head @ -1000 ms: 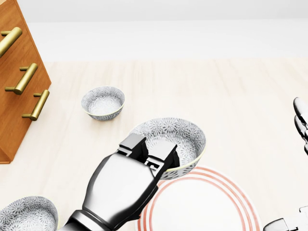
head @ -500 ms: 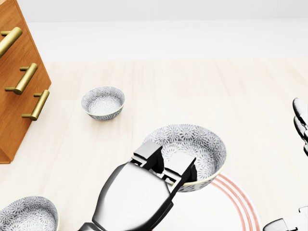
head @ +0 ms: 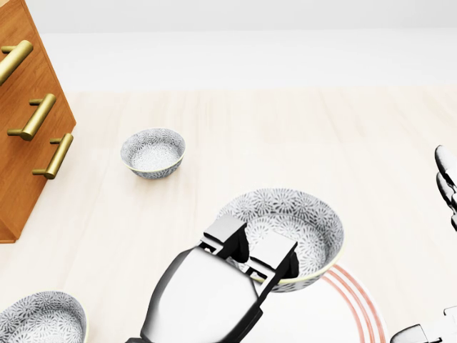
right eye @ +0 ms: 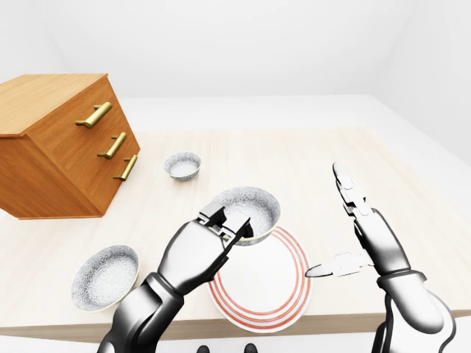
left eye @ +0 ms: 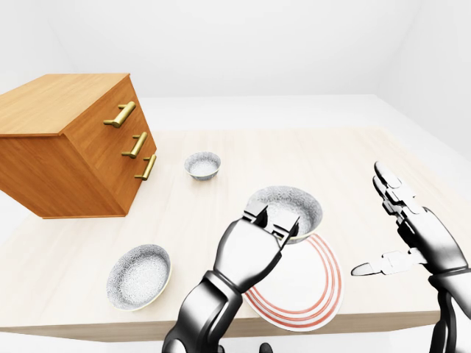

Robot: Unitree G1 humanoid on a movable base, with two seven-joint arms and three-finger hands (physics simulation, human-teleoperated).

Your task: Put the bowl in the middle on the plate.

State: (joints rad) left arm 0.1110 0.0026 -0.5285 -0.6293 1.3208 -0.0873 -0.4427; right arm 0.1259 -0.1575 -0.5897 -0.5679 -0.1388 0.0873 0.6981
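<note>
Shifting toward four o'clock across the table (head: 357,157) in the head view, the left hand (head: 218,289) has carried the middle bowl (head: 300,221) further in over the plate (left eye: 305,287), and the last half second adds only a small drift, so the carry looks nearly done. Its fingers clamp the bowl's near rim, and the bowl hangs over the plate's eleven o'clock edge, off centre; I cannot tell whether they touch. The right hand (right eye: 368,235) waits spread open at the plate's three o'clock, well apart.
</note>
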